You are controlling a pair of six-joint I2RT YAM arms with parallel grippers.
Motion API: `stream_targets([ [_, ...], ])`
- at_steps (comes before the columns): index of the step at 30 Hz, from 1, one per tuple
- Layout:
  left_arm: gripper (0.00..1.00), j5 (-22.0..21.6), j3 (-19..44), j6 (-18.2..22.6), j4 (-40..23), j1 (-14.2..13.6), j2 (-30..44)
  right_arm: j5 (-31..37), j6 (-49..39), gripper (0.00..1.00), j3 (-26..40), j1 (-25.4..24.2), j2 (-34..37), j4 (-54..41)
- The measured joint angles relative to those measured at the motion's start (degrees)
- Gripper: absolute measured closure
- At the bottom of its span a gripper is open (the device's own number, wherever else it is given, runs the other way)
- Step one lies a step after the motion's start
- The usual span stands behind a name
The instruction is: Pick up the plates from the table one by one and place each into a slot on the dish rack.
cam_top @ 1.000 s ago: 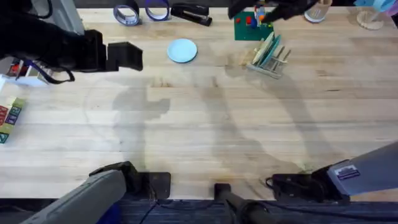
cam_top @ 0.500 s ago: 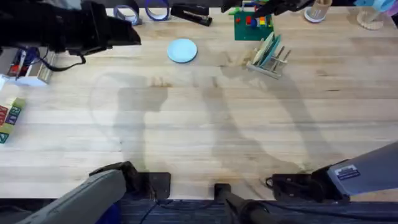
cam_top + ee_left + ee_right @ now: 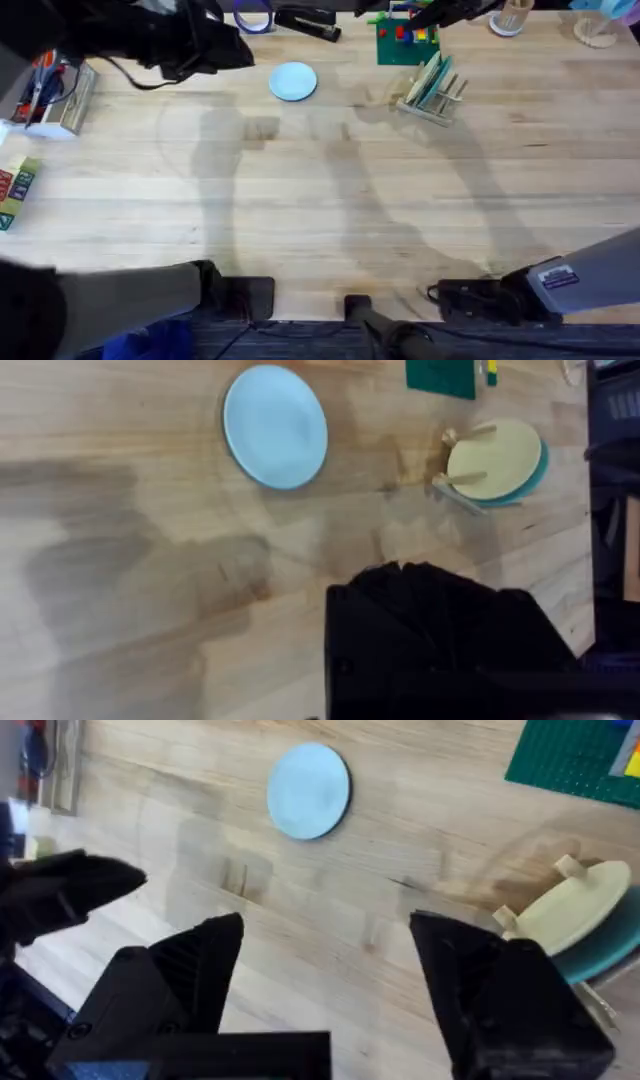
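The left arm's gripper [image 3: 215, 45] hangs over the far left part of the desk [image 3: 320, 200], just to the left of the pale blue plate [image 3: 293, 81]. Its jaws are together.

The pale blue plate lies flat on the desk by itself, with nothing touching it. It looks like the next one to pick up. A flat plate is hard to grab from the top. So the arm should come down slowly at the plate's edge, tip it up a little, and squeeze the rim gently.

Further right, the dish rack [image 3: 432, 90] already holds a cream plate [image 3: 493, 458] and a teal plate [image 3: 532, 475], standing up between the pegs. Pick an empty slot and don't bump them.

The right gripper [image 3: 325, 995] is high over the far right, and its jaws are wide apart, holding nothing.
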Motion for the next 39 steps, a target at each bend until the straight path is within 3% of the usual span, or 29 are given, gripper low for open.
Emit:
stream_targets([
  [13,0.962,3.2,0.0,-7.4,13.8,-0.9,15.4,0.0,0.0,0.007,0.0,0.0,0.0,0.0],
  [28,0.962,3.6,13.4,-9.2,13.4,-1.9,28.9,0.0,0.0,0.007,0.0,0.0,0.0,0.0],
  [39,0.963,3.1,14.9,-9.2,10.9,-2.9,33.5,0.0,0.0,0.007,0.0,0.0,0.0,0.0],
])
